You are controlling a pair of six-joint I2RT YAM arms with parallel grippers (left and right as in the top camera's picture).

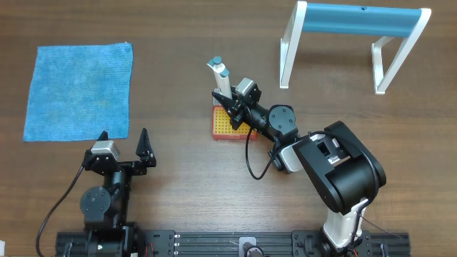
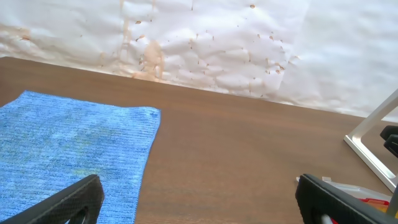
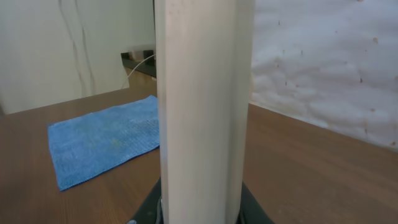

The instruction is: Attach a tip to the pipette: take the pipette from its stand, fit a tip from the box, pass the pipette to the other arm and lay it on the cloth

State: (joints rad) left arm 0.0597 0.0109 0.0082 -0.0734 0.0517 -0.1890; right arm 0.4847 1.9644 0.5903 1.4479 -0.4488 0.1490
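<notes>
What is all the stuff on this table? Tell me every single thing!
cloth: one, blue, lying flat on the left side of the table
pipette: one, white with a grey-blue top, held in the right pincer by the tip box
tip box: one, orange-red with yellow inside, middle of the table
stand: one, blue bar on white legs, far right side of the table
table: one, brown wood, under everything
cable: one, black, looping beside the right arm
left pincer: one, black, open, near the cloth's near edge
right pincer: one, black, shut on the pipette
</notes>
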